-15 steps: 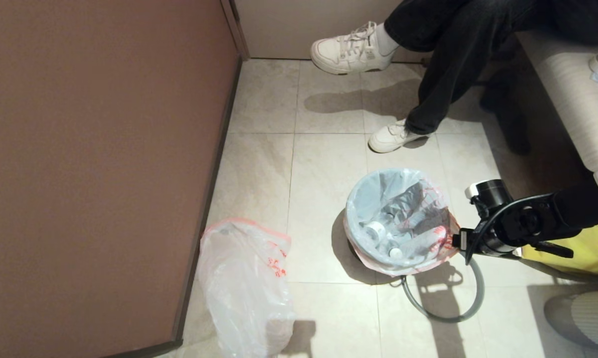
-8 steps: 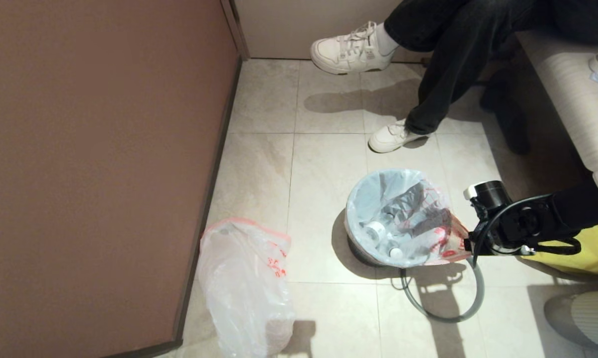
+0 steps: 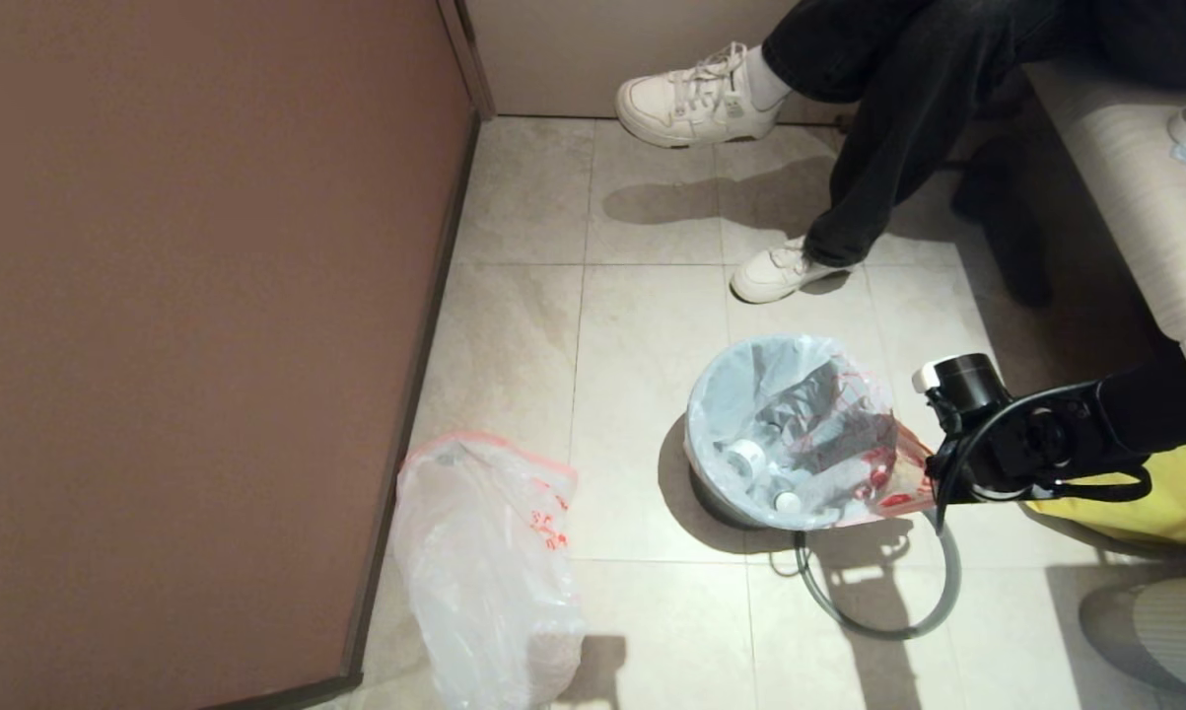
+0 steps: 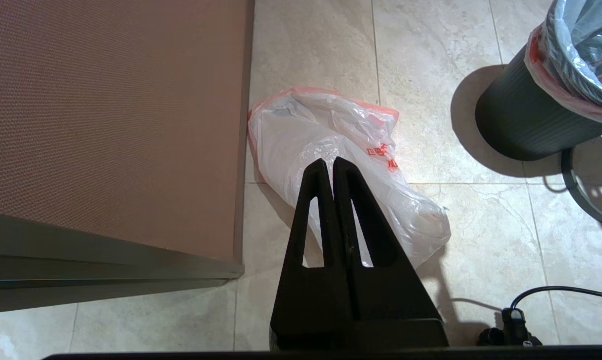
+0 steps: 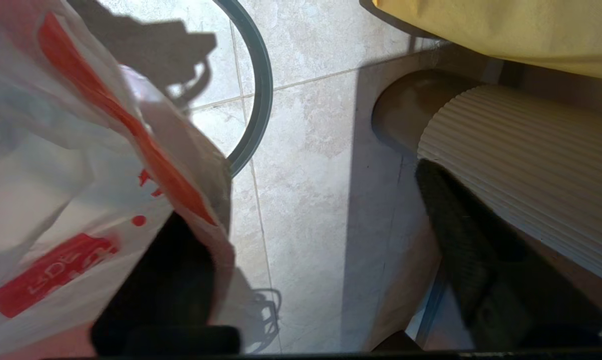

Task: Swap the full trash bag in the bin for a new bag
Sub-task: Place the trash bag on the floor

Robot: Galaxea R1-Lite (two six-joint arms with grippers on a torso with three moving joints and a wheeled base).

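Note:
The bin (image 3: 714,507) stands on the tiled floor, a dark tub (image 4: 526,125). The full trash bag (image 3: 800,424) lines it, with white cup shapes inside. Its grey hoop (image 3: 933,602) lies on the floor beside it. My right gripper (image 3: 933,483) is at the bin's right side, open. The bag's red-edged film (image 5: 55,200) drapes over one finger (image 5: 165,280), and the jaws (image 5: 301,195) stand wide apart. The new bag (image 3: 484,572) lies by the brown wall. My left gripper (image 4: 333,162) hovers above it, shut and empty.
A brown partition (image 3: 188,345) runs along the left. A seated person's legs and white shoes (image 3: 775,271) are just beyond the bin. A yellow bag (image 3: 1184,493) and a ribbed cream cylinder (image 3: 1164,621) sit at the right. A black cable (image 4: 556,290) lies on the floor.
My right gripper has shifted a little right and up. The full bag's right edge has come off the bin's side and stretched out toward the gripper. The left arm has not moved.

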